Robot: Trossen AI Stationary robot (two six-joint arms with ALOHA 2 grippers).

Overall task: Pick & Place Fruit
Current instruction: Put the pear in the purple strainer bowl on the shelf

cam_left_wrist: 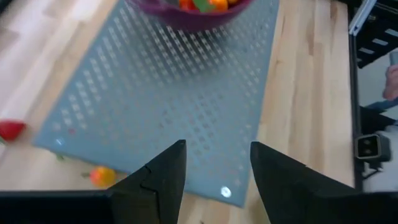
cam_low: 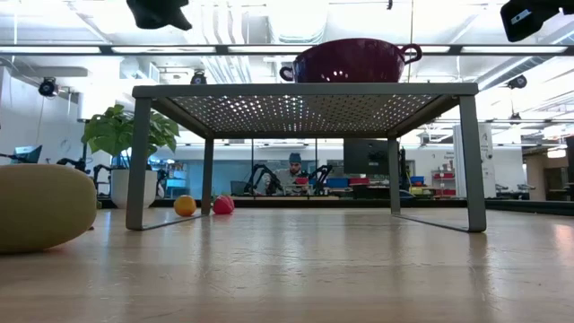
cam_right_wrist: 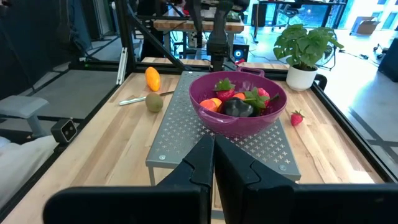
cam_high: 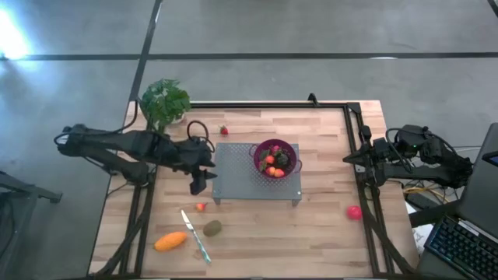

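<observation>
The left hand [cam_high: 204, 180], released over the rack's [cam_high: 233, 167] left edge, may clip it descending toward the small fruit [cam_high: 201, 206].

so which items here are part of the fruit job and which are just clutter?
Job items:
- purple bowl holding fruit, on the perforated metal stand
- loose strawberry
- small orange-red piece
- brown-green oval
- elongated orange one
- pink-red ball
- left gripper, open, at the stand's edge

Lying about:
- knife
- potted plant
</observation>
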